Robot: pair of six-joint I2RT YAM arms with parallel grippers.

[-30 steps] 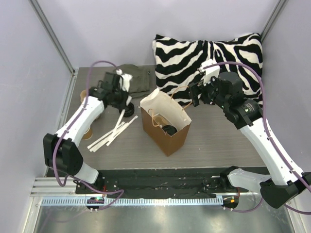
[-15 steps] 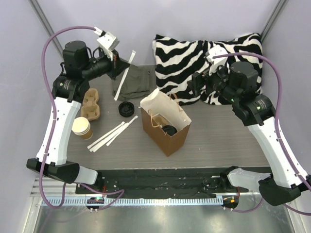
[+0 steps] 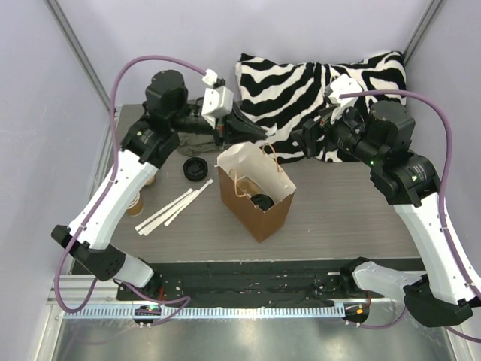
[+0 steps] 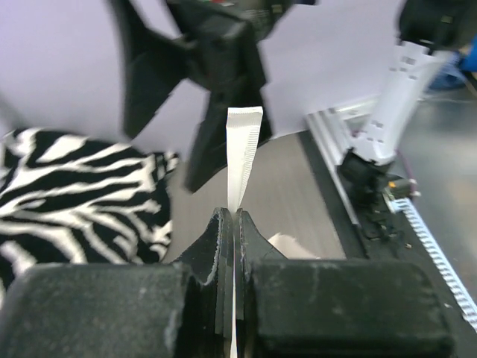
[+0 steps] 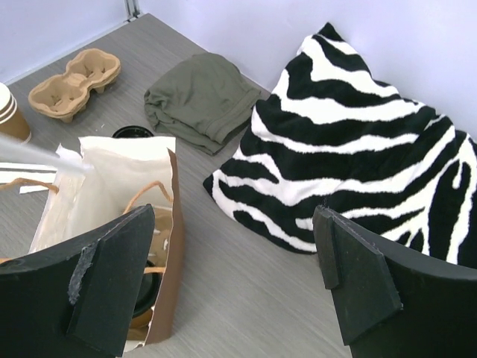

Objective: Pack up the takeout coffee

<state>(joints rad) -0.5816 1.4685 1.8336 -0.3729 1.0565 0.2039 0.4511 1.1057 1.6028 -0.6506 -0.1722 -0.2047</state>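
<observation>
Tan-brown paper coffee cup [image 3: 134, 204] stands upright on the surface at the left of the overhead frame, partly covered by the left arm's forearm [image 3: 113, 199]. The right wrist view catches its pale rim at the far left edge, just beside the moulded cup carrier [image 5: 74, 80].

Left end effector [image 4: 232, 220]: closed, pinching a thin white paper strip [image 4: 242, 149] that stands up from between the fingertips. In the overhead view it hangs above the upper left corner of the brown paper bag [image 3: 255, 197], at upper centre of frame.

Right end effector [image 5: 231, 246]: open and empty, raised by the zebra pillow [image 3: 323, 83], upper right of the bag.

Governing relation: the cup lies down and to the left of the left end effector, back along that arm, with its long axis vertical. It is well apart from both end effectors. The bag stands between the cup and the right end effector, so the left arm is judged the nearer. That arm is occupied; the strip would need releasing before any grasp of the cup.
</observation>
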